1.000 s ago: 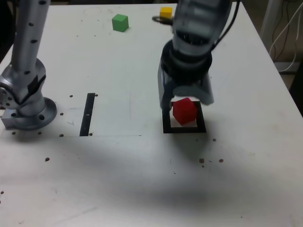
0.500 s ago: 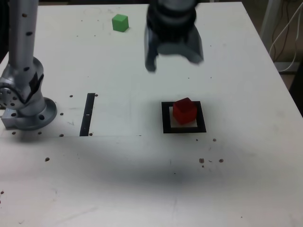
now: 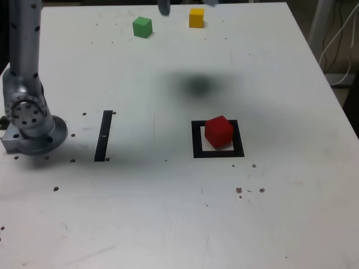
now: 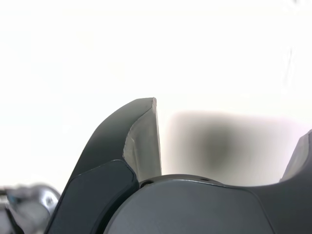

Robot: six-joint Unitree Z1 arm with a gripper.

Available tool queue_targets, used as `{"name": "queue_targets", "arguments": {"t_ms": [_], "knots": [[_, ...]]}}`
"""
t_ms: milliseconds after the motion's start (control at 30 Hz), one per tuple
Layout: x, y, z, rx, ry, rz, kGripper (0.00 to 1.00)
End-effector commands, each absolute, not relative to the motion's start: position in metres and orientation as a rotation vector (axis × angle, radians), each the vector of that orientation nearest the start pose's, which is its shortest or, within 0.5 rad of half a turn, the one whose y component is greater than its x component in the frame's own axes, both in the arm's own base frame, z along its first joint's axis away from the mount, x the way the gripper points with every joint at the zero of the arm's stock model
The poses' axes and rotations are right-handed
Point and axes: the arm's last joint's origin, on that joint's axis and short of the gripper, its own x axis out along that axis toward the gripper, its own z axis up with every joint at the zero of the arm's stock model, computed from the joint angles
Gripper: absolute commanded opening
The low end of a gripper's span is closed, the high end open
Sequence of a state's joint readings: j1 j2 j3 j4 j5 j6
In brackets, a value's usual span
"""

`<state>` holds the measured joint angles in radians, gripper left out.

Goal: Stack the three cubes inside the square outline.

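The red cube point(image 3: 218, 131) rests alone inside the square outline point(image 3: 196, 147), turned at an angle and touching the frame's far side. At the table's far edge sit the green cube point(image 3: 142, 26) and, to its right in the exterior view, the yellow cube point(image 3: 196, 17). My gripper point(image 4: 231, 117) is open with nothing between its jaws. It hangs high over the far part of the table. In the exterior view only two grey fingertips show at the top edge, either side of the yellow cube.
A straight black strip point(image 3: 103, 135) lies left of the square in the exterior view. The arm's grey base point(image 3: 31, 126) stands at the table's left edge. The arm's shadow point(image 3: 196, 85) falls between the far cubes and the square. Cables hang beyond the table's right edge.
The gripper, already wide open, rose away from the red cube toward the table's far edge. The red cube stayed in the square.
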<state>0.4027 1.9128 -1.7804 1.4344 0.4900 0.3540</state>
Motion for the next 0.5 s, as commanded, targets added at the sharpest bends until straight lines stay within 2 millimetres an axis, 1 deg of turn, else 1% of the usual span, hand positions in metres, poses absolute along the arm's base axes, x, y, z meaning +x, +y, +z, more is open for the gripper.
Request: {"name": "queue_targets", "arguments": {"t_ms": [0,133,167,233,333,467], "knots": [[0.309,0.179,0.346,0.370,1.742,0.372,0.99],[0.315,0.228,0.345,0.373,1.752,0.375,0.99],[0.317,0.244,0.344,0.379,1.753,0.372,0.99],[0.321,0.267,0.342,0.386,1.753,0.363,0.99],[0.324,0.298,0.337,0.379,1.739,0.325,0.99],[0.323,0.333,0.330,0.346,1.686,0.254,0.99]]}}
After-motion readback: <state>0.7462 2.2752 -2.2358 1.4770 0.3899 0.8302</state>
